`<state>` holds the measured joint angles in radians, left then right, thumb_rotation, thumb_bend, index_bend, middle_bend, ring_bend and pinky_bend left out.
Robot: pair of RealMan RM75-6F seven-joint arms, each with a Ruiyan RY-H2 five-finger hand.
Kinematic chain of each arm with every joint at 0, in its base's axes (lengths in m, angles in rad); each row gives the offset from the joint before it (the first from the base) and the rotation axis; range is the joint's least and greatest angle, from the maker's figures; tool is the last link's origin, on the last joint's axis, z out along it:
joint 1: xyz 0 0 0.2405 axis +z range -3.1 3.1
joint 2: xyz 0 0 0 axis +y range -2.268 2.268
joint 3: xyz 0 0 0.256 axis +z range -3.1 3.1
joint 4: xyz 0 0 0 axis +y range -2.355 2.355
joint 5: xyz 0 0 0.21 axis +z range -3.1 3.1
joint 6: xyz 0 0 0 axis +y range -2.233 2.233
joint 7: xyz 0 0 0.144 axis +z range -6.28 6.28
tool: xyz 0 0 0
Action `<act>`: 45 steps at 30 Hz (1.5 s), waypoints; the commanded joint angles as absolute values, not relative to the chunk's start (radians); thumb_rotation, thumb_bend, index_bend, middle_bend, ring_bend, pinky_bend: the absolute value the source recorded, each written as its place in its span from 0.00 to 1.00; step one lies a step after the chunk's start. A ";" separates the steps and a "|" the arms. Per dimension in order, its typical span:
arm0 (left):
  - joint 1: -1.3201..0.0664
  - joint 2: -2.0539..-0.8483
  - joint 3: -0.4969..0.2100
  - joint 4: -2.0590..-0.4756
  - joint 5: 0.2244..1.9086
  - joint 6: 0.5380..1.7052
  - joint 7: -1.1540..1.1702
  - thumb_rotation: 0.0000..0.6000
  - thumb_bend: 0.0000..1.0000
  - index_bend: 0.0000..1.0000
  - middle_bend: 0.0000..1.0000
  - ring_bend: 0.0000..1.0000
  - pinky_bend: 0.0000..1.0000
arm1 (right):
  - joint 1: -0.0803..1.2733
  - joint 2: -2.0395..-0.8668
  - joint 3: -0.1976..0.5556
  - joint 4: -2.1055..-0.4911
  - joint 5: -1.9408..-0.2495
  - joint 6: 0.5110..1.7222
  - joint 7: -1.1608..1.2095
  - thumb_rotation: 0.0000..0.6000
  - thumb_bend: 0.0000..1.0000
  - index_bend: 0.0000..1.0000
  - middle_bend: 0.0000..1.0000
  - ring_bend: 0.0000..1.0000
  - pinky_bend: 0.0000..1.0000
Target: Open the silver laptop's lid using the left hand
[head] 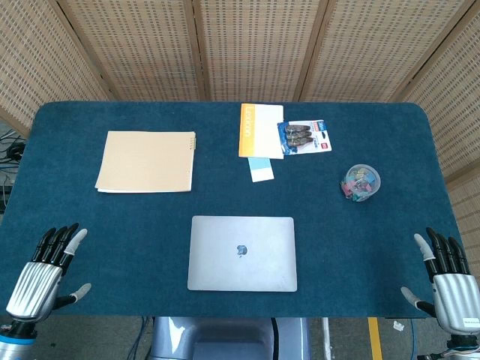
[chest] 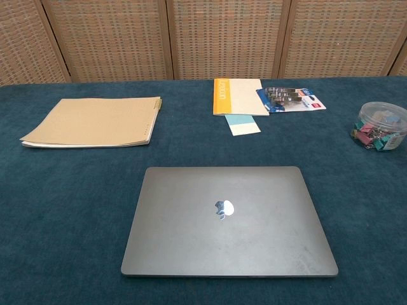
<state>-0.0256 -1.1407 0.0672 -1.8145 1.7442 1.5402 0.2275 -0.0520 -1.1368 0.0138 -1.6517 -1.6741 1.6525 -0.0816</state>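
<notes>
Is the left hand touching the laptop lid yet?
No. In the head view the left hand sits open at the table's near left corner, well clear of the closed silver laptop.

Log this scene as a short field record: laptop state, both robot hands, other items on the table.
laptop: silver laptop lies flat, lid closed, at the table's near centre
left robot hand: left robot hand open, at the near left edge, apart from the laptop
right robot hand: right robot hand open, at the near right edge, holding nothing
far left: tan notebook
far centre: orange-spined booklet, packet of clips, pale blue card
right: clear tub of coloured clips
surface: blue table cover
</notes>
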 commanded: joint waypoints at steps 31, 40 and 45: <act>-0.513 -1.474 -0.010 -1.656 1.899 0.956 0.198 1.00 0.00 0.00 0.00 0.00 0.00 | -0.031 -1.133 0.027 -1.665 -1.634 1.617 -0.066 1.00 0.05 0.03 0.00 0.00 0.00; -0.636 -1.637 -0.055 -1.585 1.828 0.819 0.274 1.00 0.00 0.00 0.00 0.00 0.00 | -0.015 -1.136 0.032 -1.662 -1.614 1.586 -0.062 1.00 0.05 0.03 0.00 0.00 0.00; -0.666 -1.699 -0.060 -1.549 1.795 0.795 0.344 1.00 0.01 0.00 0.00 0.00 0.00 | -0.011 -1.133 0.029 -1.662 -1.615 1.578 -0.055 1.00 0.05 0.03 0.00 0.00 0.00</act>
<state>-0.6522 -1.6775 -0.0568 -1.5655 1.8086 0.8053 0.3231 -0.0108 -1.1335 0.0294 -1.6620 -1.6149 1.5787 -0.0548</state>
